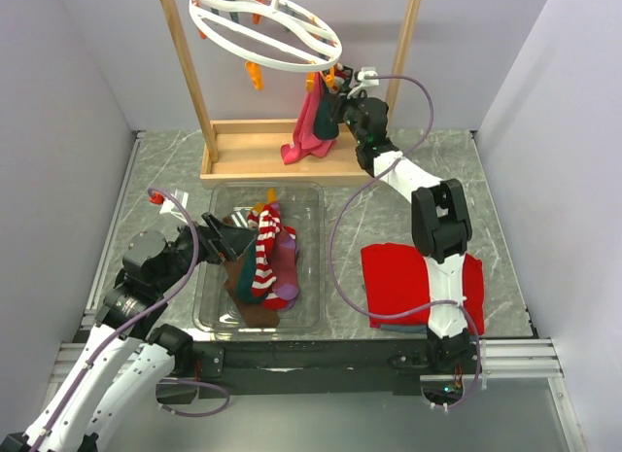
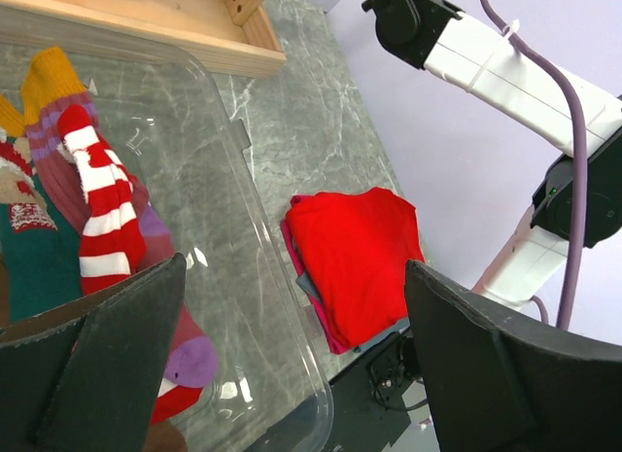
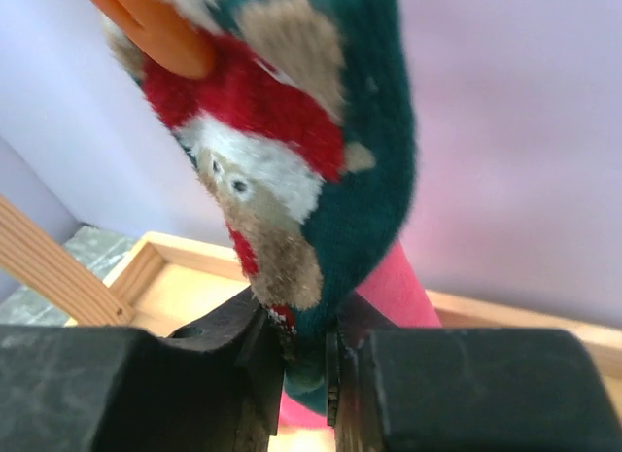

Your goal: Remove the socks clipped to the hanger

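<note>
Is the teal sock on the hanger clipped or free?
Clipped: an orange clip grips the teal sock at its top; the right gripper pinches its middle.

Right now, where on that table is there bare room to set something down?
The table is bare at its back left, between the wall and the wooden stand, and in the strip between the clear bin and the red cloth, though a cable loops over it. Crowded: the bin's middle, heaped with socks.

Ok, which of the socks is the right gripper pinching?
The dark teal sock with a red, white and brown figure, hanging from an orange clip; a pink sock hangs beside it, and the other socks lie in the clear bin.
</note>
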